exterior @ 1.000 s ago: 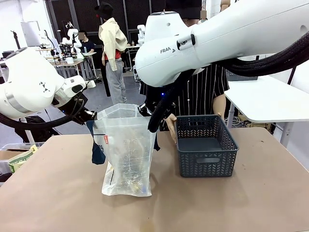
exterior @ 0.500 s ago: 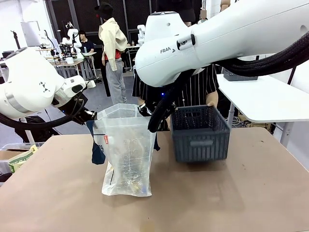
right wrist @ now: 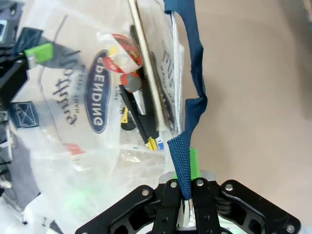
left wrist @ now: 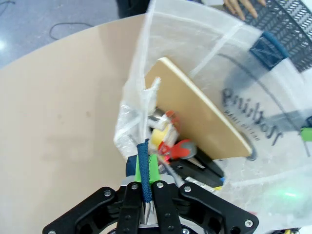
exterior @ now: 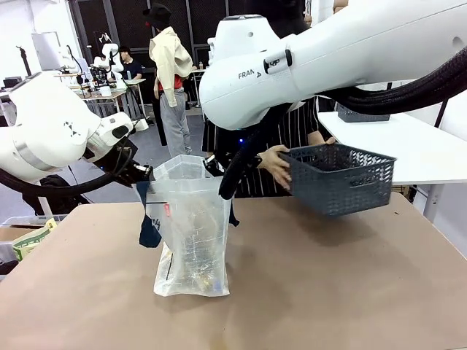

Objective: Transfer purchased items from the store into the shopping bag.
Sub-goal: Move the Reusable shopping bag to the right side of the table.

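Observation:
The translucent shopping bag point(exterior: 191, 230) stands on the table, held open by both arms. My left gripper point(left wrist: 145, 176) is shut on one navy strap handle point(left wrist: 143, 161) at the bag's left rim point(exterior: 144, 177). My right gripper point(right wrist: 185, 187) is shut on the other navy handle point(right wrist: 191, 97) at the right rim. Inside lie the purchased items: a dark one with a red end point(left wrist: 178, 149), a yellowish pack point(left wrist: 159, 137) and a tan flat board point(left wrist: 195, 114). A person's hand point(exterior: 276, 165) holds the dark grey basket point(exterior: 341, 179) tilted in the air, right of the bag.
The brown table point(exterior: 328, 292) stretches in front of and to the right of the bag. My right arm's big white link point(exterior: 328, 51) spans the upper picture above the basket. A white side table point(exterior: 408, 149) stands at the far right.
The person has lifted the basket off the table and swung it up and to the right, tilted. Both grippers and the bag's rim have stayed at about the same height.

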You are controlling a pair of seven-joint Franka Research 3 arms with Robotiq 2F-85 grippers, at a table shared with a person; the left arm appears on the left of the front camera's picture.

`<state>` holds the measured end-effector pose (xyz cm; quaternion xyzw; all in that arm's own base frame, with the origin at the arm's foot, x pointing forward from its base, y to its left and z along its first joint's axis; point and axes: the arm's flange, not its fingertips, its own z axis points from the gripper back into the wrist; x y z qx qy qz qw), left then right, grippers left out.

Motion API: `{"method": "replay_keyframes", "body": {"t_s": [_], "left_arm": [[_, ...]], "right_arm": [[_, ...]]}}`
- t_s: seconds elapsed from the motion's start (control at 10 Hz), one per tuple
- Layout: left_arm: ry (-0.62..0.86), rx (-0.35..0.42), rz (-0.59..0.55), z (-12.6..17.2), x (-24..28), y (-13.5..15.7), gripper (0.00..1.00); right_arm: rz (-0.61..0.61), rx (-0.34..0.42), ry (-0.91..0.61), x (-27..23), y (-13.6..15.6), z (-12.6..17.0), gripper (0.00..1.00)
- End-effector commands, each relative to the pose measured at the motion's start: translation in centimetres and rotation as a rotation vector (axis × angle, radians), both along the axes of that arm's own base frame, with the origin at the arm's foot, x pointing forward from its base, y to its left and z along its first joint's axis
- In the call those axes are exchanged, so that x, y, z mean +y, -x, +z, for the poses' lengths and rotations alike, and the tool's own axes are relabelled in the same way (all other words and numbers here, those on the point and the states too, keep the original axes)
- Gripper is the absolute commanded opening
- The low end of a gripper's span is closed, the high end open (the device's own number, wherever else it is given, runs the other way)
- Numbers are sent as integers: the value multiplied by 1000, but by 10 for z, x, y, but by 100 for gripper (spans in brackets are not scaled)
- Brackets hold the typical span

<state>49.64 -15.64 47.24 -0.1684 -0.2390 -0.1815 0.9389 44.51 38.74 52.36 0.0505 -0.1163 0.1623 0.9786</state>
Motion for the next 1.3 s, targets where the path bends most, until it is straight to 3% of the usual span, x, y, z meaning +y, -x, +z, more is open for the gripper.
{"method": "replay_keyframes", "body": {"t_s": [0.0,0.6,0.8,0.9,1.1,1.2], "left_arm": [[116,9,-54,-11,7,-7,0],[431,30,-174,-35,0,-10,0],[554,-17,-130,-38,-3,-9,0],[539,5,-132,-38,-5,-10,8],[558,13,-157,-38,-6,-10,45],[576,8,-168,-38,-7,-10,45]], "right_arm": [[29,-31,-16,13,-8,4,0],[112,-47,-32,36,-16,1,0],[141,-70,-49,43,-17,0,0],[147,-72,-48,45,-17,0,0],[166,-75,-48,51,-17,-2,0],[172,-75,-53,53,-17,-4,0]]}}
